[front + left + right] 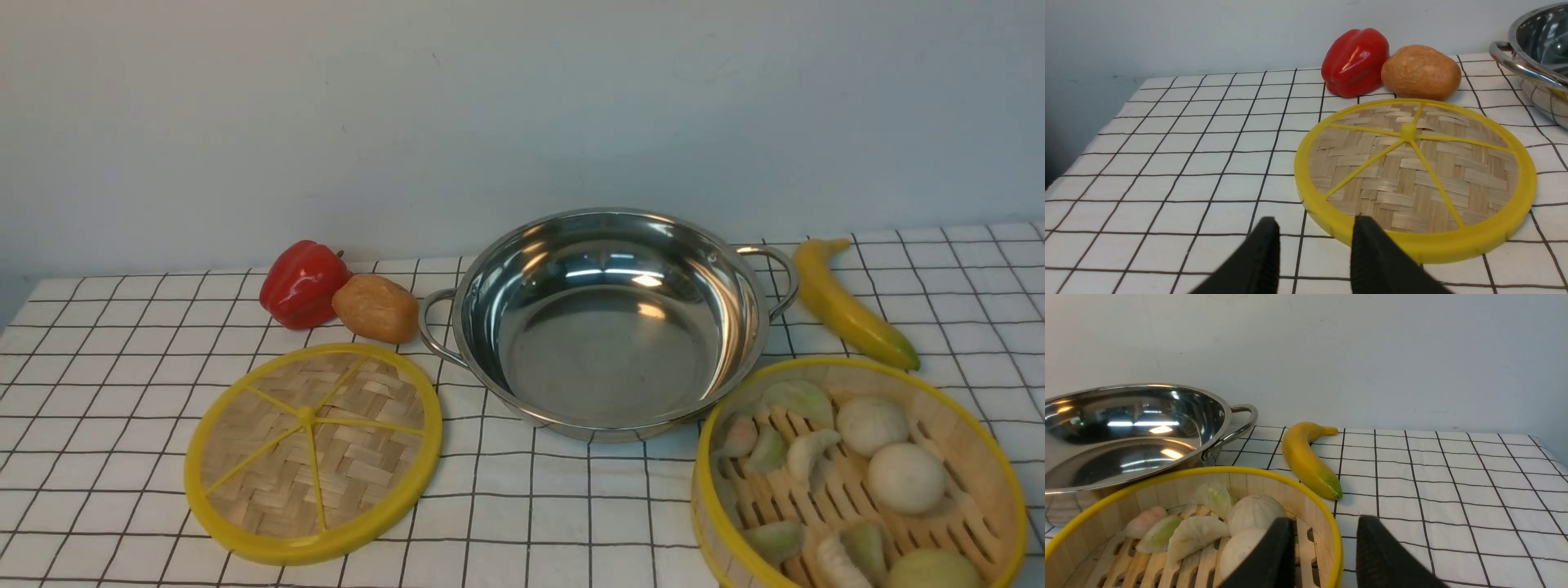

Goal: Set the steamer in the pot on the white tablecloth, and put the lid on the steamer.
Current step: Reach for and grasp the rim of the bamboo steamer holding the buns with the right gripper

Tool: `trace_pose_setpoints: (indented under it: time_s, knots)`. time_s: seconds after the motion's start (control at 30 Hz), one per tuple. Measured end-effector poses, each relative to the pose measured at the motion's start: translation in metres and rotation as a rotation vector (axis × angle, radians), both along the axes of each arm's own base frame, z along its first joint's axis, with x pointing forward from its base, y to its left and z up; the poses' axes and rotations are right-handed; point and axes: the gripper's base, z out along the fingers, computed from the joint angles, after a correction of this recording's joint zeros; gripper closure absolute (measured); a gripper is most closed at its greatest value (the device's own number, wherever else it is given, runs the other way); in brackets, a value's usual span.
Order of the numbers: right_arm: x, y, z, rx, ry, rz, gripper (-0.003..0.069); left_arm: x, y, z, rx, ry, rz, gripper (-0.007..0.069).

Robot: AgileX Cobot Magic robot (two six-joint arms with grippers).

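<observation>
The steamer (865, 363), a bamboo basket with a yellow rim holding pale buns and dumplings, stands at the front right of the white tablecloth (106, 384). The empty steel pot (608, 351) sits in the middle, just behind it. The flat woven lid (314, 453) lies at the front left. Neither gripper shows in the front view. My left gripper (1314, 228) is open, short of the lid's (1412, 171) near rim. My right gripper (1327, 524) is open, its fingers still short of the steamer's (1180, 490) wall; the pot (1126, 457) lies beyond it.
A red pepper (302, 282) and a brown potato (375, 308) lie behind the lid, close to the pot's left handle. A banana (849, 306) lies right of the pot, behind the steamer. A grey wall closes the back of the table.
</observation>
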Motion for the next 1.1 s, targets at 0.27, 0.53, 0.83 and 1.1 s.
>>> trace_pose_setpoints:
  time_s: [0.27,0.53,0.83,1.1]
  knots:
    - [0.0,0.0,0.0,0.0,0.0,0.0,0.0419,0.0,0.0,0.0,0.0,0.0,0.0,0.0382]
    - [0.0,0.0,0.0,0.0,0.0,0.0,0.0419,0.0,0.0,0.0,-0.009,0.0,-0.001,0.0382]
    - [0.0,0.003,0.001,0.227,0.003,0.003,0.0419,0.0,-0.011,0.001,-0.337,-0.016,-0.027,0.0382]
    - [0.0,0.007,0.004,0.671,0.015,0.015,0.0419,0.001,-0.018,0.007,-0.591,-0.055,-0.054,0.0382]
